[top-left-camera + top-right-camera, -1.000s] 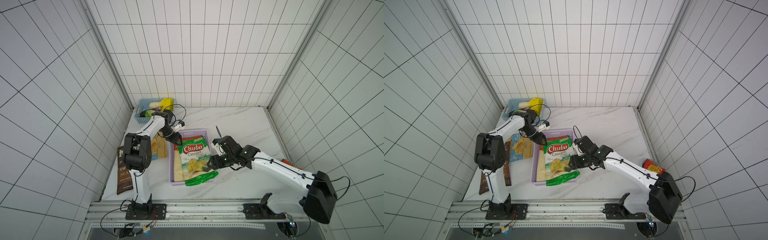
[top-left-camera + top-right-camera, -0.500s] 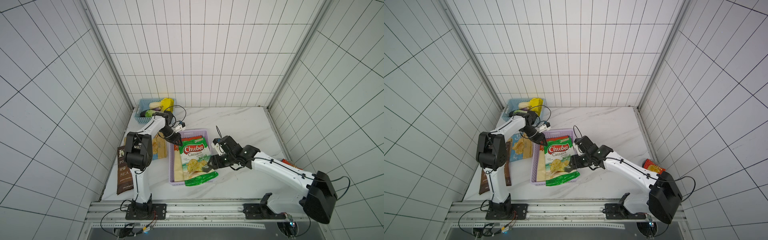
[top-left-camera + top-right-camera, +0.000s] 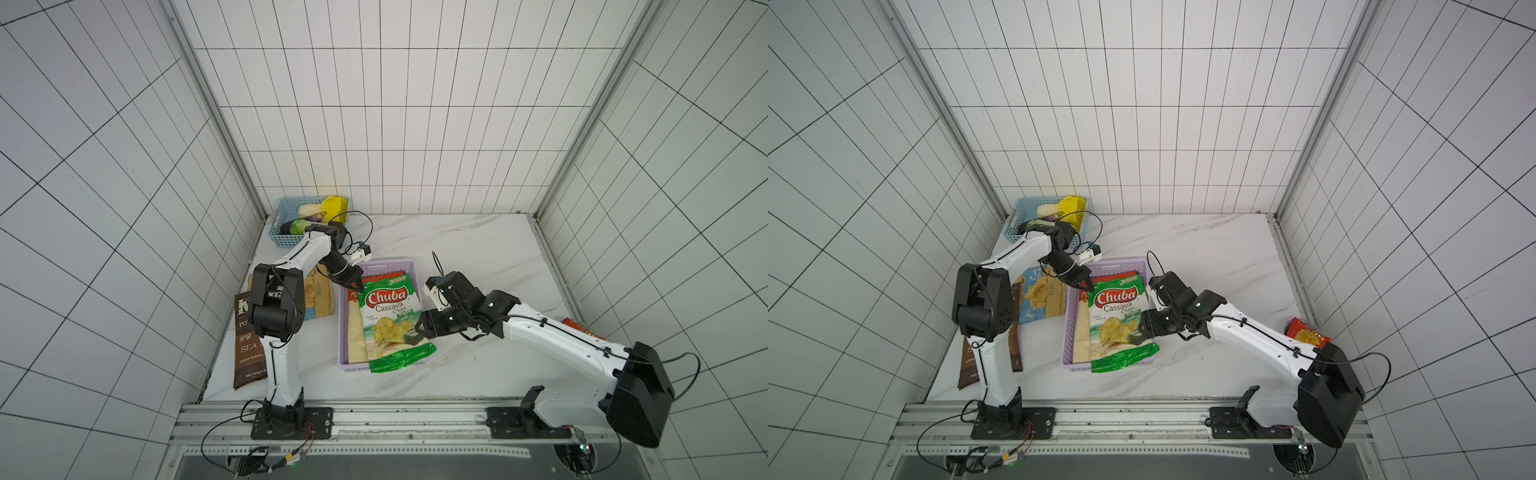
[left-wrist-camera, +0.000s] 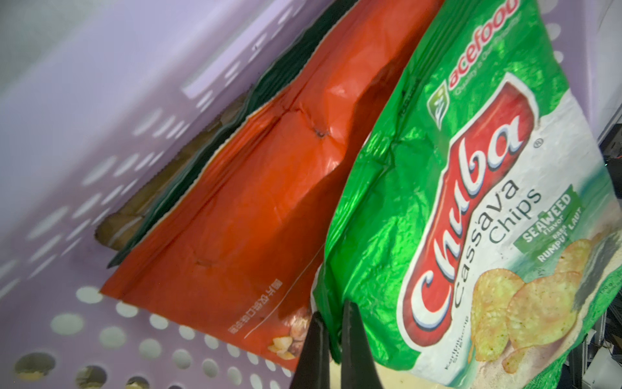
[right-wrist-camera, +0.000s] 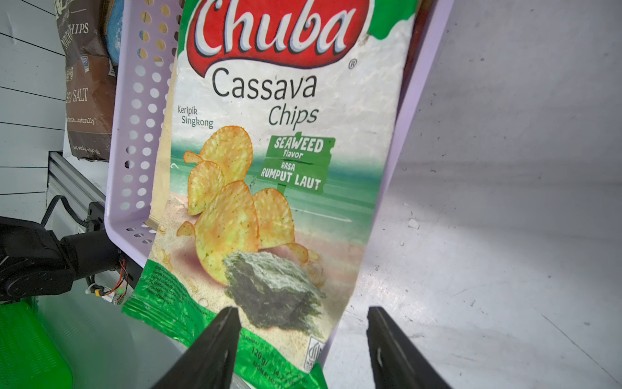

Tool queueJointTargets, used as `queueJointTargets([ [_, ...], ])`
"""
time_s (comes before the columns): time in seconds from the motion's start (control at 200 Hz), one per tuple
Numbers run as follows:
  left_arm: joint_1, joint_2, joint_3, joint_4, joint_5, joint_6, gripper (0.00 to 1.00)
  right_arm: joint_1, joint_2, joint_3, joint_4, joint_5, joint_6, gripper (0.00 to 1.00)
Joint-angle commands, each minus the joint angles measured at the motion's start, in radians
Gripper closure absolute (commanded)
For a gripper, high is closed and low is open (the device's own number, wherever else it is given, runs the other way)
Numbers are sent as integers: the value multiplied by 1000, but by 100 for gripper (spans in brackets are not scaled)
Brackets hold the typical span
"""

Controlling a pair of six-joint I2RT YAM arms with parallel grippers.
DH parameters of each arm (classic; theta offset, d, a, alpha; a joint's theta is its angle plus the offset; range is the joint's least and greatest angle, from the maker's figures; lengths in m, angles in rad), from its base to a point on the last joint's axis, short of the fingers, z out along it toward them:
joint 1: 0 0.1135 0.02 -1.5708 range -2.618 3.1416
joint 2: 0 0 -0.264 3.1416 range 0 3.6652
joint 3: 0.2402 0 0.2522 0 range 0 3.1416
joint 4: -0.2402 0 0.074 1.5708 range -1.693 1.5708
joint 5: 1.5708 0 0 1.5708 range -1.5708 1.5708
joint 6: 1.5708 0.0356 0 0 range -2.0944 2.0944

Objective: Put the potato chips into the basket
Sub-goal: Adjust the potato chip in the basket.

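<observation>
Left wrist: tan bag [image 4: 124,225] mostly covered.

The green bag [image 5: 269,161] carries the most to read. A big red badge says "Chuba", with "Cassava Chips" under it and a small "Keripik Singkong" off to one side. A green signboard printed on it reads "SEAWEED Flavor" and "RASA RUMPUT LAUT", and near the bottom seam I can read "120 g". In the left wrist view its top strip shows "acefood". The brown bag [image 5: 88,94] shows "…HIPS", "SALT" and a tiny "naturally". The orange bag [image 4: 242,208] has a line of small characters I cannot make out.
</observation>
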Motion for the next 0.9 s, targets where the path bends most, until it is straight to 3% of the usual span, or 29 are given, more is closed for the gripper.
queueJointTargets([
  [0.0, 8, -23, 22, 52, -128, 14, 100, 7, -2, -22, -7, 13, 5, 36],
  [0.49, -8, -26, 93, 130, -339, 22, 100, 22, 58, -13, 34, -34, 4, 36],
  [0.894, -44, -16, 97, 151, -353, 36, 100, 59, 161, 54, 75, -19, -3, 37],
])
